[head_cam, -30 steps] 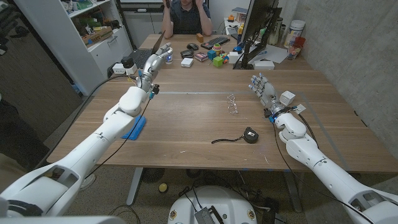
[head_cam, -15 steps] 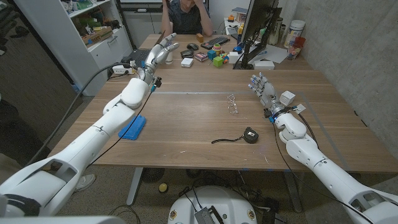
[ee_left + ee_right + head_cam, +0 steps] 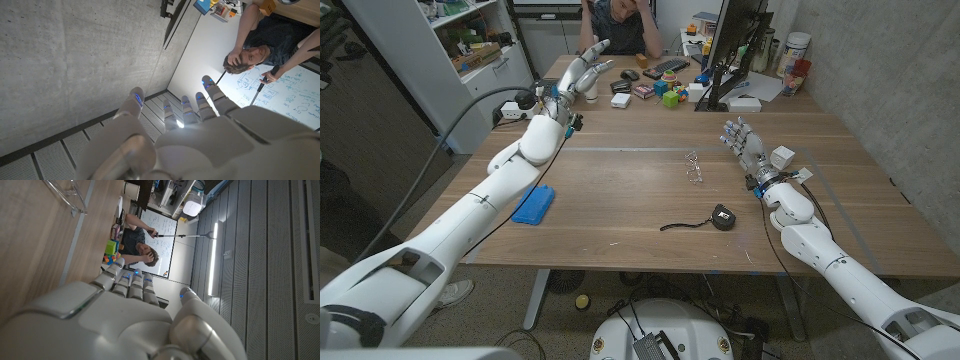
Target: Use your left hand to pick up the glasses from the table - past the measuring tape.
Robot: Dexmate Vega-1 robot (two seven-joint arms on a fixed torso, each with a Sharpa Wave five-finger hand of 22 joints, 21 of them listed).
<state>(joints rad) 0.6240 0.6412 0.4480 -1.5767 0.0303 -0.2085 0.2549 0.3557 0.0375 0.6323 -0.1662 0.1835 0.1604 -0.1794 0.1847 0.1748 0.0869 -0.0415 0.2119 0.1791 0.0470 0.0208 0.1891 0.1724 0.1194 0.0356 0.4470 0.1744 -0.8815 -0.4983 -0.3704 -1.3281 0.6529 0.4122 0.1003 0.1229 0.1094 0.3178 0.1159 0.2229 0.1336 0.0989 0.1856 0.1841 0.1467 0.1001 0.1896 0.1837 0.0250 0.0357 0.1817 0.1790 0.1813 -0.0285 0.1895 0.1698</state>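
Left hand raised, fingers spread, nothing held, far left of glasses. Glasses seen mid-bench, beyond measuring tape. Risk judged: thin wire frame nudged away if descent misaligned.

A long wooden worktop runs away from the camera, its far end crowded with coloured cubes, a keyboard and other small items. A dark monitor stands at the far right of it, with a white canister just beside the monitor. A rough grey concrete wall closes the right side of the room. On the left stands a white shelving unit with a cabinet below. A person sits at the far end, one hand at the head. Behind the person hangs a whiteboard with writing. A slatted ceiling carries a long strip light. The floor under the worktop is grey.
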